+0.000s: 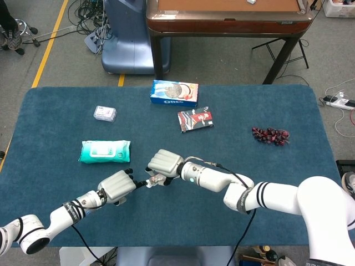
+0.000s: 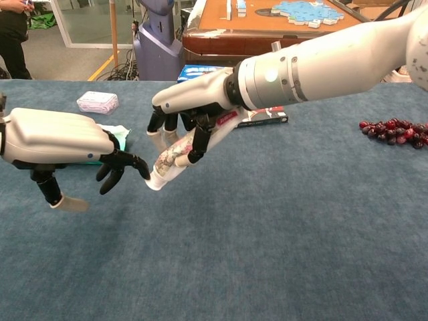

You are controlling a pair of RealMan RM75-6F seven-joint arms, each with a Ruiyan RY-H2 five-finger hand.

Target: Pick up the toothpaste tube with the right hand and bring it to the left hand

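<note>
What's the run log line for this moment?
phase: handover | right hand: holds toothpaste tube | left hand: open, fingertip at tube cap | tube: above table
</note>
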